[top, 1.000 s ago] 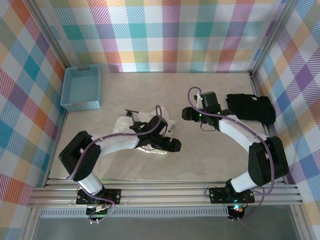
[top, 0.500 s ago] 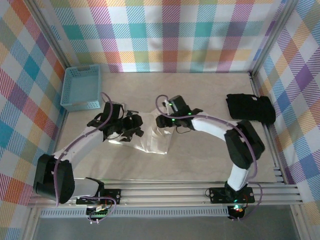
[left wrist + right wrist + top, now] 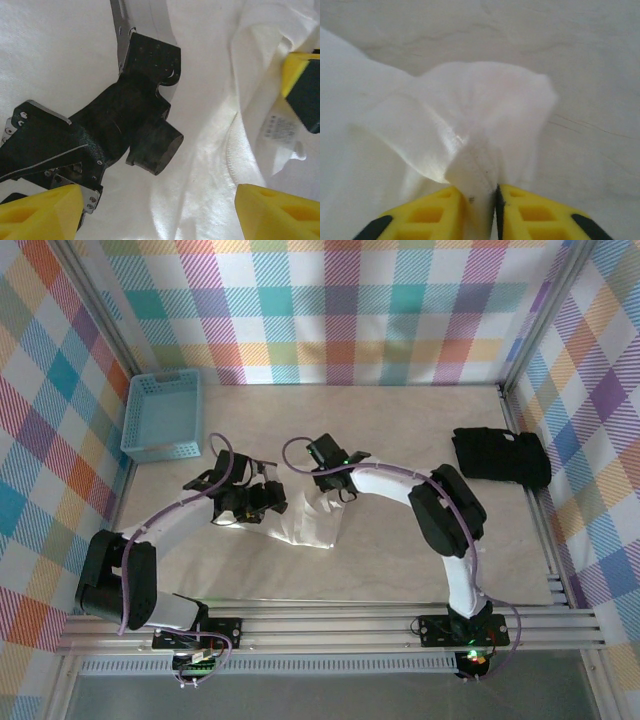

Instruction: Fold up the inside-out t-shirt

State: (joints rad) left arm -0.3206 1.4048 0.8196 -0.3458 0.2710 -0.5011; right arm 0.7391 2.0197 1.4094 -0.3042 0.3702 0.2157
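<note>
The inside-out t-shirt (image 3: 312, 525) lies bunched as a white heap in the middle of the table. My right gripper (image 3: 329, 488) is at its upper edge, and its yellow pads (image 3: 530, 210) are shut on a raised fold of the white cloth (image 3: 480, 150). At the heap's left side, my left gripper (image 3: 260, 503) hovers over the cloth with its jaws wide apart and nothing between them (image 3: 160, 215). In the left wrist view a care label (image 3: 277, 130) shows on the shirt (image 3: 210, 165). A black part with a metal bracket (image 3: 135, 125) lies across the cloth.
A blue basket (image 3: 162, 416) stands at the back left. A black folded garment (image 3: 500, 456) lies at the right edge of the table. Plaid walls close in three sides, and an aluminium rail (image 3: 330, 618) runs along the near edge.
My right arm swung left from beside the black garment to the shirt and shut on a fold. My left arm pulled back from the shirt's right side to its left.
</note>
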